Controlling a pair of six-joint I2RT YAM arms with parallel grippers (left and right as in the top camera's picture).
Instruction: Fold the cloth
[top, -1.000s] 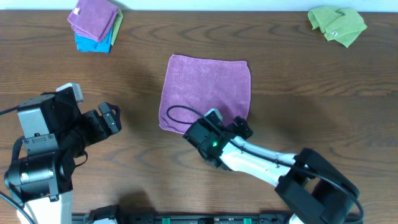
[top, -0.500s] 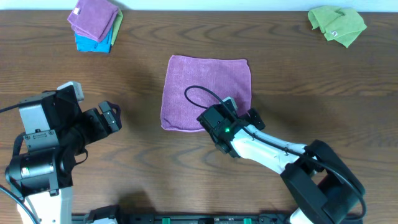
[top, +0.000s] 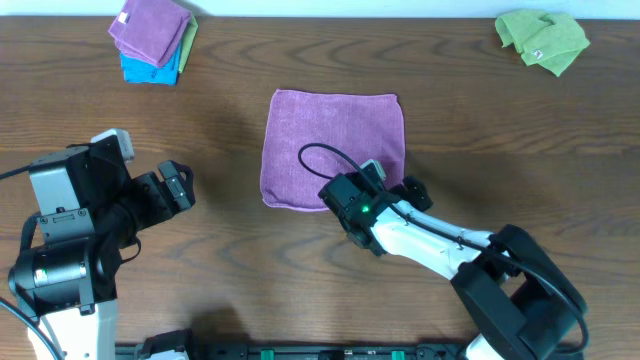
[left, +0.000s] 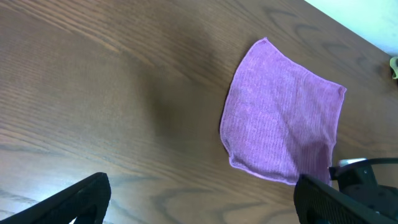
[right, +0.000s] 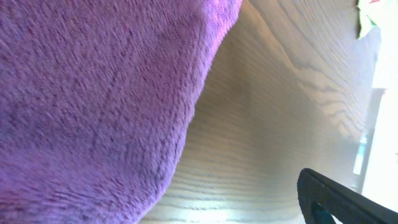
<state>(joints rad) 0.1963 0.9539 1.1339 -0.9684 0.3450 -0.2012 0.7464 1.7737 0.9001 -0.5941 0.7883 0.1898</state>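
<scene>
A purple cloth (top: 333, 148) lies flat and unfolded on the wooden table in the overhead view. My right gripper (top: 393, 190) sits low at the cloth's near edge, by its near right corner. In the right wrist view the cloth (right: 93, 93) fills the left side, very close. One black finger (right: 348, 202) shows far to the right and the other is hidden, so the jaws read as open. My left gripper (top: 180, 188) is open and empty, left of the cloth and apart from it. The left wrist view shows the cloth (left: 283, 134) ahead between the spread fingers.
A stack of folded purple, green and blue cloths (top: 152, 38) lies at the far left. A crumpled green cloth (top: 542, 40) lies at the far right. The right arm's black cable (top: 318, 152) loops over the purple cloth's near part.
My right gripper has moved right along the cloth's near edge, from near the middle toward the near right corner. The left arm has barely moved.
</scene>
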